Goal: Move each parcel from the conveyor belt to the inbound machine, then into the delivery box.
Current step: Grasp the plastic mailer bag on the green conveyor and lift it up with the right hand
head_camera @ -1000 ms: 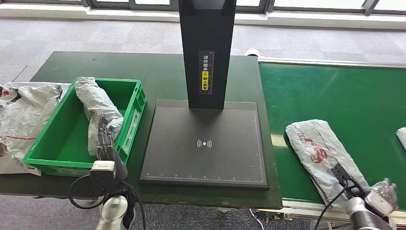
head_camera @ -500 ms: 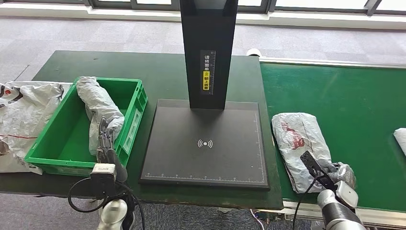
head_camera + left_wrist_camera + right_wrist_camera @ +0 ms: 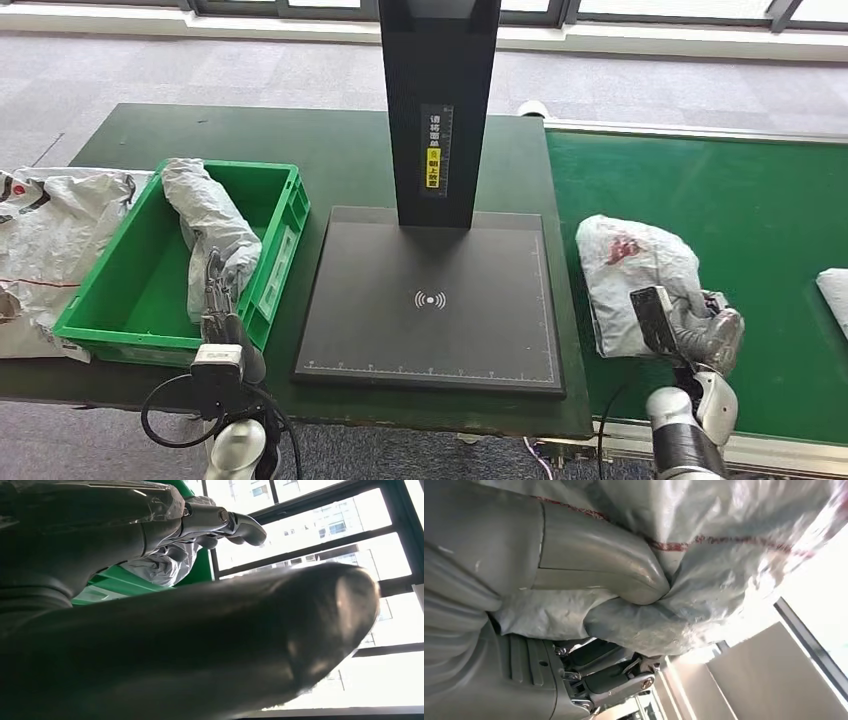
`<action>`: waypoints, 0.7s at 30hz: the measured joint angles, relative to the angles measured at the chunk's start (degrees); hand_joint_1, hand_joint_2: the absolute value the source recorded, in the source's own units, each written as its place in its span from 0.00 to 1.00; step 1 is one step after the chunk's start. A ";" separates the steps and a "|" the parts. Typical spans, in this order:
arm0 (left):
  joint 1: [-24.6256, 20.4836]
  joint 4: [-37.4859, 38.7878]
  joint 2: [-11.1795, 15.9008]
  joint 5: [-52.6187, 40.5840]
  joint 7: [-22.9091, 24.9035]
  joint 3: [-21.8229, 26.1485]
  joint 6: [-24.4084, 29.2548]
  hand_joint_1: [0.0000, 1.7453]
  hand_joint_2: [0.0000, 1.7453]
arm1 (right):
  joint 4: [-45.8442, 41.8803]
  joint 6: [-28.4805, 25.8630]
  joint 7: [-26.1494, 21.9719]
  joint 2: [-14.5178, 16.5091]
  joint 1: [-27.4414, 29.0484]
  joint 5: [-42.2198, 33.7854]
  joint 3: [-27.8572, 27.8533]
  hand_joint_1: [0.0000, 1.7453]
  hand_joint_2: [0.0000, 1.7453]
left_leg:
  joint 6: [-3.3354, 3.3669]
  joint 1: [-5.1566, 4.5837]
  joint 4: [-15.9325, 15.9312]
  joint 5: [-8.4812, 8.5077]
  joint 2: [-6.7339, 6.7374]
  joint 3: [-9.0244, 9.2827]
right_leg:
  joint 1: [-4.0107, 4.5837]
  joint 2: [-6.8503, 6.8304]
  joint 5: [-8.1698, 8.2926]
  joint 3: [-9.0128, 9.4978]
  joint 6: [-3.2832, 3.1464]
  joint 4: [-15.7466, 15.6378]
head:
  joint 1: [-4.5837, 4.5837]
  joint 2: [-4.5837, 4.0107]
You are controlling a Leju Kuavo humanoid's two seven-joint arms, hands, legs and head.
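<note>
A crumpled white parcel with red print (image 3: 635,268) is bunched up at the left edge of the green conveyor belt (image 3: 720,190). My right hand (image 3: 705,338) grips its near end. In the right wrist view the thumb of my right hand (image 3: 599,565) presses into the parcel's plastic (image 3: 724,540). The inbound machine's black plate (image 3: 430,300) lies just left of the parcel, below its black post (image 3: 438,100). My left hand (image 3: 218,300) is raised at the front right corner of the green delivery box (image 3: 120,300) and holds nothing; its fingers (image 3: 215,517) point up.
A grey wrapped parcel (image 3: 205,225) leans inside the green box. White bags (image 3: 50,235) lie left of the box. Another white parcel (image 3: 835,290) peeks in at the belt's right edge. The far part of the dark table (image 3: 300,150) is bare.
My right hand has carried the white parcel leftward along the belt toward the black plate, and the parcel has bunched up. The left hand has stayed in place.
</note>
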 joint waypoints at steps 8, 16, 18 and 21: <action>0.06 0.03 -0.01 -0.27 -0.87 0.00 -0.73 0.00 0.00 | -40.01 -5.18 -11.55 7.07 17.78 -11.98 16.29 1.00 1.00 | -0.18 0.10 -0.05 -0.13 0.02 -0.01 | 0.10 0.01 -0.20 -0.06 -0.15 0.02 | 0.00 0.00; 0.04 -0.31 -0.07 -1.03 -1.03 0.00 -2.25 0.00 0.00 | -54.58 -4.72 -9.75 7.60 24.59 -11.59 33.47 1.00 1.00 | -0.17 0.11 -0.06 -0.12 0.07 0.02 | 0.10 0.02 -0.21 -0.02 -0.17 0.01 | 0.00 0.00; 0.00 -0.31 -0.11 -1.03 -1.03 0.00 -2.44 0.00 0.00 | -55.15 -3.90 -9.04 7.53 24.64 -12.22 35.47 1.00 1.00 | -0.16 0.11 -0.05 -0.11 0.07 0.03 | 0.10 0.02 -0.19 -0.01 -0.17 0.01 | 0.00 0.00; -0.19 -0.28 -0.15 -1.03 -1.02 0.00 -2.51 0.00 0.00 | -54.59 1.04 -7.81 7.38 24.16 -15.80 37.61 1.00 1.00 | -0.16 0.11 -0.05 -0.11 0.09 0.05 | 0.10 0.03 -0.17 0.00 -0.18 0.01 | 0.00 0.00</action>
